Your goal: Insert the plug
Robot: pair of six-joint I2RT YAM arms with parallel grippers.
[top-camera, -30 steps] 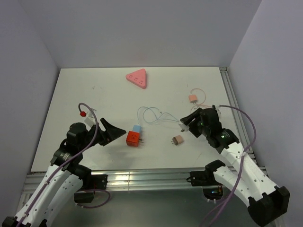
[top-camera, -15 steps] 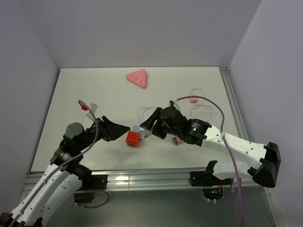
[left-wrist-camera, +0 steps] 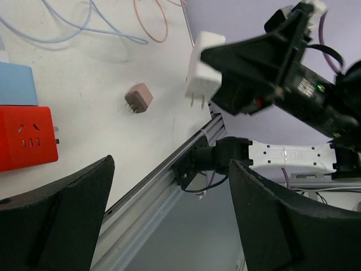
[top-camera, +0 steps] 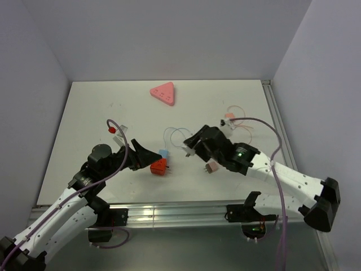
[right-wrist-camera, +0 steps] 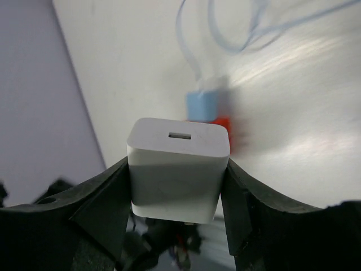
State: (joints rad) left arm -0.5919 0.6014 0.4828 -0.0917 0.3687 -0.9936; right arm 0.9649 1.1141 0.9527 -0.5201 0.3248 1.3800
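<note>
Right claw pinching white charger plug, held above the table, right of red socket cube.
From the left wrist view I see the plug's two prongs bare, apart from the cube. Left claw is spread wide just left of the cube; I can't tell if it touches. Blue adapter sits against the cube's far side. Small brown plug lies on the table, well right of the cube.

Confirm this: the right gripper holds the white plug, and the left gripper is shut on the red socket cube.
Not quite: the left gripper is open, not gripping the red socket cube, as the left wrist view shows. The right gripper does hold the white plug.
</note>
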